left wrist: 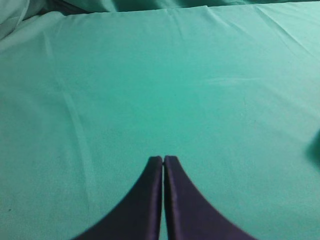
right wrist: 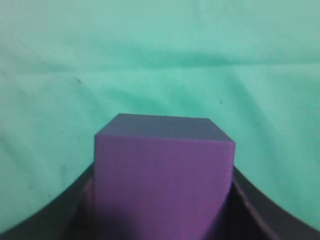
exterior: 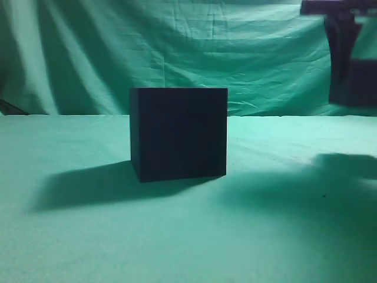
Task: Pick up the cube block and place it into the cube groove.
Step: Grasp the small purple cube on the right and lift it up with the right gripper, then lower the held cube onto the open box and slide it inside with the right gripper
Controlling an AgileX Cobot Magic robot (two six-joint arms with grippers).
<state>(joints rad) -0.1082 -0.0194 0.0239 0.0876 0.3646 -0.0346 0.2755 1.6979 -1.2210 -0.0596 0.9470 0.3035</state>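
Cube block (right wrist: pixel 162 175) clamped between right gripper (right wrist: pixel 161 210) fingers, raised above green cloth (right wrist: pixel 150 60); cube groove (exterior: pixel 179 132) well apart, toward middle. Left gripper (left wrist: pixel 163 160) closed, empty, farther from it.
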